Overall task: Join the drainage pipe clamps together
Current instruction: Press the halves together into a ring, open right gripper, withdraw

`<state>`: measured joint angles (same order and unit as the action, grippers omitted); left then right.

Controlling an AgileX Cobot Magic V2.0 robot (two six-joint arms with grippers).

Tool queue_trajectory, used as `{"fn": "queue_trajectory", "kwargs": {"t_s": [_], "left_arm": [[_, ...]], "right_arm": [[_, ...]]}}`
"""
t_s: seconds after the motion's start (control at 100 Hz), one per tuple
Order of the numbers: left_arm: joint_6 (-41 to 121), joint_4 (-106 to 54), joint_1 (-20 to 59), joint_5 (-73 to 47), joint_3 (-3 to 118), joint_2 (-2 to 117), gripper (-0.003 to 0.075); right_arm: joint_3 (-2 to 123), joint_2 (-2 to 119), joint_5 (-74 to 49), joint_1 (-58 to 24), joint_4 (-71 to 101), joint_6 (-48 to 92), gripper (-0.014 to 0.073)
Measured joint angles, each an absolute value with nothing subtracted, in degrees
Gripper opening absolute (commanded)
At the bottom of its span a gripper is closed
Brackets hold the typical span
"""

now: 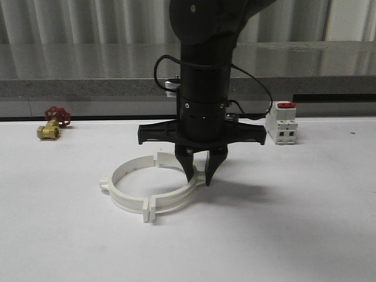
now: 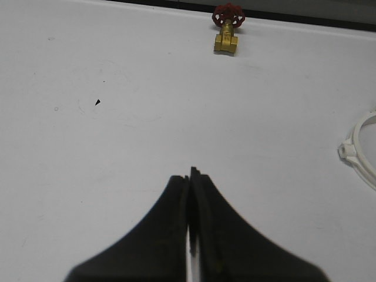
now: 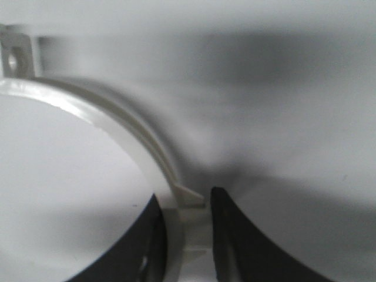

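so our right claw (image 1: 200,174) is pinching the right side of the drainage pipe clamps (image 1: 154,189), one finger inside the ring and one outside. for this step we'd keep that pinch square on the band so the end tabs line up flush. the two white half-rings already sit as a ring on the white surface (image 1: 282,235), tabs meeting at front and back. our left claw (image 2: 191,175) is pressed together, holding nothing. further back there's a brass valve (image 1: 51,124) and a breaker (image 1: 281,122).
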<state>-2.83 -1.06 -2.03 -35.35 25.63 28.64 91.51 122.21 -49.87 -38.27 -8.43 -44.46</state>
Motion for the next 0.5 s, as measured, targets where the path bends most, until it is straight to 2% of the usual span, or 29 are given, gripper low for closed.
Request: {"fn": "queue_trajectory", "kwargs": {"t_s": [0.35,0.42,0.5], "left_arm": [[-2.8,-1.1,-2.0,-35.4,25.6,28.6,-0.0021],[-2.8,-1.1,-2.0,-35.4,25.6,28.6,-0.0021],[-2.8,-1.1,-2.0,-35.4,25.6,28.6,-0.0021]], "right_arm": [[91.5,122.6,-49.5,-38.3,-7.8,-44.5,-0.0008],[91.5,123.0,-49.5,-38.3,-7.3,-44.5,0.0034],[91.6,123.0,-49.4,-38.3,-6.8,-44.5,0.0155]]}}
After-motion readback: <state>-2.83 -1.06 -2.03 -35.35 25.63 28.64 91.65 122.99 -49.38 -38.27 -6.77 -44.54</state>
